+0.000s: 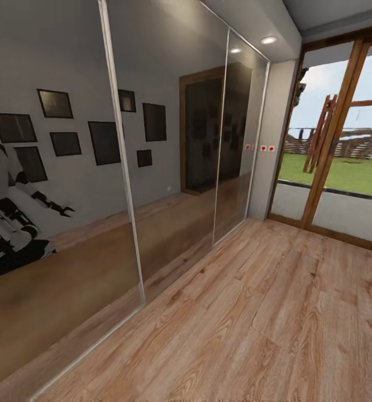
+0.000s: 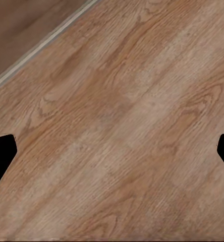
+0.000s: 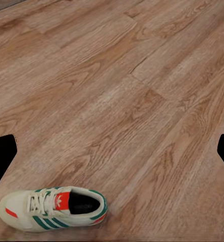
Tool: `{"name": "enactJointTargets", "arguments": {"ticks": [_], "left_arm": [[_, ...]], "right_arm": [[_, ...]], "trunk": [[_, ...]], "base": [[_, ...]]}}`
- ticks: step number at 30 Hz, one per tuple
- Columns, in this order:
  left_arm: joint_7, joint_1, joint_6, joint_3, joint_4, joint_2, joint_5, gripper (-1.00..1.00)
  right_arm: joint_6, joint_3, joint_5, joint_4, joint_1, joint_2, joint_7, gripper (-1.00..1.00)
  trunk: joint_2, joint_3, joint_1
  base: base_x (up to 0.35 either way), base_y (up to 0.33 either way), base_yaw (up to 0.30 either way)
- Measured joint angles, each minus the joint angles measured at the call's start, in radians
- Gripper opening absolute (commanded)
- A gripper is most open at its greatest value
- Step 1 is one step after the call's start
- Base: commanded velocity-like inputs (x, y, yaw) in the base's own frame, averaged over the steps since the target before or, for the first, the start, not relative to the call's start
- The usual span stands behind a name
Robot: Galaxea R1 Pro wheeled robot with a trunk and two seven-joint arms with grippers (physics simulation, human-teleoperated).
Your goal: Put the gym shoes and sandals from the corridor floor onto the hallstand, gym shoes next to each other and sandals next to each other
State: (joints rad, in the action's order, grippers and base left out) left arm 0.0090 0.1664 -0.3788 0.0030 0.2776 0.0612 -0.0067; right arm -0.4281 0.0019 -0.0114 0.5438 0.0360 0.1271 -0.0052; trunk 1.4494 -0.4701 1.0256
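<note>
Lying alone on the floor (image 3: 142,75), one gym shoe (image 3: 52,208) rests upright below the right gripper (image 3: 112,151), untouched, jaws wide apart. The left gripper (image 2: 112,151), jaws likewise apart, hangs over bare planks beside the mirrored wardrobe (image 1: 96,167).

A home corridor: wood-plank floor (image 1: 275,312), a mirrored sliding wardrobe (image 1: 119,184) reflecting framed pictures (image 1: 55,103), ceiling spotlights (image 1: 268,40), and a wood-framed glass door (image 1: 342,139) onto a lawn. A gym shoe (image 3: 54,207) lies on the floorboards.
</note>
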Motion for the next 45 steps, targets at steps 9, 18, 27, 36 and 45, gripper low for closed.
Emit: {"name": "enactJointTargets", "arguments": {"ticks": [9, 18, 27, 36, 45], "left_arm": [[0.003, 0.000, -0.001, 0.001, 0.000, -0.001, 0.002, 1.00], [0.004, 0.000, -0.001, 0.001, 0.000, -0.001, 0.002, 1.00], [0.004, 0.000, -0.001, 0.001, 0.001, -0.004, 0.001, 1.00], [0.001, 0.023, 0.000, 0.004, 0.052, -0.002, 0.009, 1.00], [0.004, 0.013, -0.002, 0.003, 0.050, -0.002, 0.008, 1.00]], "right_arm": [[0.000, 0.000, 0.000, 0.000, 0.000, -0.001, 0.000, 1.00], [0.000, -0.001, 0.000, 0.000, 0.000, -0.001, 0.000, 1.00], [0.000, -0.001, 0.000, 0.001, 0.000, -0.002, 0.000, 1.00], [0.000, -0.001, -0.001, 0.002, 0.000, -0.002, 0.000, 1.00], [0.000, -0.001, -0.001, 0.003, 0.000, -0.002, 0.001, 1.00]], "trunk": [[0.000, -0.004, 0.000], [0.000, -0.009, 0.000], [0.000, -0.017, -0.001], [0.000, -0.024, -0.001], [0.000, -0.031, -0.001]], "base": [[-0.281, -0.200, 0.255], [-0.154, -0.112, 0.264], [-0.006, -0.004, 0.260], [0.000, 0.000, 0.259], [0.000, 0.000, 0.259]]}}
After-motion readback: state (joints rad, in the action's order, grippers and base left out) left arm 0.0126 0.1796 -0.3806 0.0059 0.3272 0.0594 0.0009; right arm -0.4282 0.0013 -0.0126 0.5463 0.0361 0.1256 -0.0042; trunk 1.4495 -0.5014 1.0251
